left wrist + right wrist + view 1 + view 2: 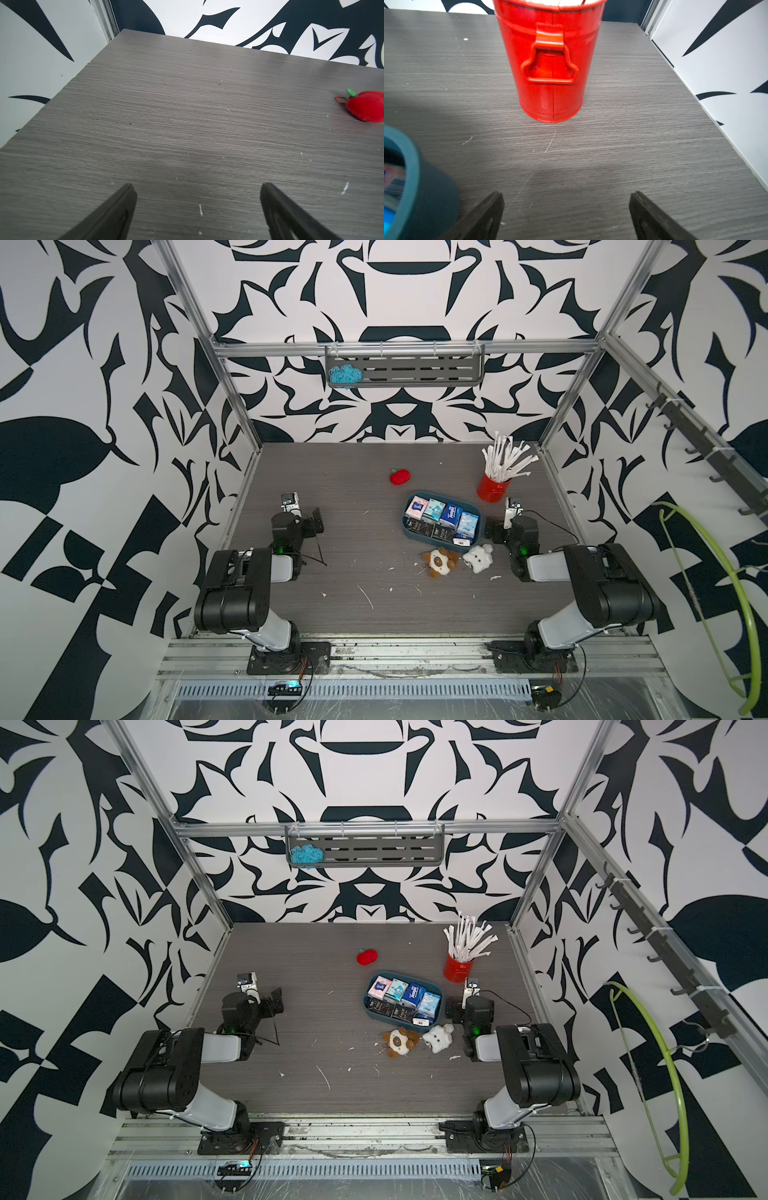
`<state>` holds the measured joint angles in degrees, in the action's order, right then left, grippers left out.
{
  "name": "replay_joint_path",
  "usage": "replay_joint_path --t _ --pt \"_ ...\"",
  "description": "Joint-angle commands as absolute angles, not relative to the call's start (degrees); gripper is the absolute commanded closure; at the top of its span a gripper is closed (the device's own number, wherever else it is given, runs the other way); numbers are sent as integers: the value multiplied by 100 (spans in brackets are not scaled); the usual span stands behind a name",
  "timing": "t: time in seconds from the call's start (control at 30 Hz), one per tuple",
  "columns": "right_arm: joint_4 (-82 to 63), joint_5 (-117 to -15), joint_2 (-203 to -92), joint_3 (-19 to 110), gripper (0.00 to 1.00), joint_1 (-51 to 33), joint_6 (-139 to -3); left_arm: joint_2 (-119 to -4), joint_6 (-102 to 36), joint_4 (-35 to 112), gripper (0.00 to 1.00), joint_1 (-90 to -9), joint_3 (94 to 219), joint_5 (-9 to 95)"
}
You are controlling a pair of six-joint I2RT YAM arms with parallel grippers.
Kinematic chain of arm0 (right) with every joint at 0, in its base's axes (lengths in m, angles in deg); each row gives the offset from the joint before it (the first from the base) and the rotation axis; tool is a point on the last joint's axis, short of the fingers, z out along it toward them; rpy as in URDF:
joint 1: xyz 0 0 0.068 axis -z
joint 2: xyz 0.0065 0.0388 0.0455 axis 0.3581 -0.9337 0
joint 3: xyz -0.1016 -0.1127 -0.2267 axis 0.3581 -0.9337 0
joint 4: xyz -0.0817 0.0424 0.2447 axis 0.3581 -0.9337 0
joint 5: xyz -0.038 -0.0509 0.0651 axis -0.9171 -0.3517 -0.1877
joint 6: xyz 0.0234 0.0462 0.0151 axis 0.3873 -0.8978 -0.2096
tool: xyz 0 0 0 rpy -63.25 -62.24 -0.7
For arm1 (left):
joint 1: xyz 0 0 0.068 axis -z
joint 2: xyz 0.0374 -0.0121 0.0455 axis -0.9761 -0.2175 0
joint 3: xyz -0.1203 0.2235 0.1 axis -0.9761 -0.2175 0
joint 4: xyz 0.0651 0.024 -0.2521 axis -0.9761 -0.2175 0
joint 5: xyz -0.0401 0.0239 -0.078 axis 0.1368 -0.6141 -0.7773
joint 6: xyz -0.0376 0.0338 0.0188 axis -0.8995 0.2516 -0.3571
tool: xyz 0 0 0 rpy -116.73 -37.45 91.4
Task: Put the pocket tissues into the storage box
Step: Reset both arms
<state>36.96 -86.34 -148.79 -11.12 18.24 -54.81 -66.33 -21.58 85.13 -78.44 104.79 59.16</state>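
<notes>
Inside storage box (408,531), near right gripper (566,195): pocket tissues (451,516) packed in rows, none spotted loose. Jaws of right and of left gripper (197,187) splayed wide, holding nothing. Probably light, soft, slick-wrapped; better pinched gently across narrow sides.

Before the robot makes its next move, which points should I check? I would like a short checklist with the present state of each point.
1. Left gripper open and empty: ok.
2. Right gripper open and empty: ok.
3. Pocket tissues inside the storage box, none lying loose on the table: ok in both top views.
4. Corner pack, nearest the white plush toy, sits fully below the rim: cannot tell.
5. Right gripper apart from the red cup: ok, bare table shows between them.
6. Right gripper apart from the storage box wall: ok, the box stands beside it, not between the jaws.
</notes>
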Motion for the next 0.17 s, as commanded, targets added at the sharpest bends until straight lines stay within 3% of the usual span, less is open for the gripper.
replay_joint_path --t 0.0,0.13 --pt "3969 -8617 -14851 -1005 0 1817 -5463 -6609 -2080 8595 0 -7829 10504 5910" --pt "3930 -8607 -14785 -1026 0 1815 -5463 -6613 -2089 8594 0 -7830 10504 5910"
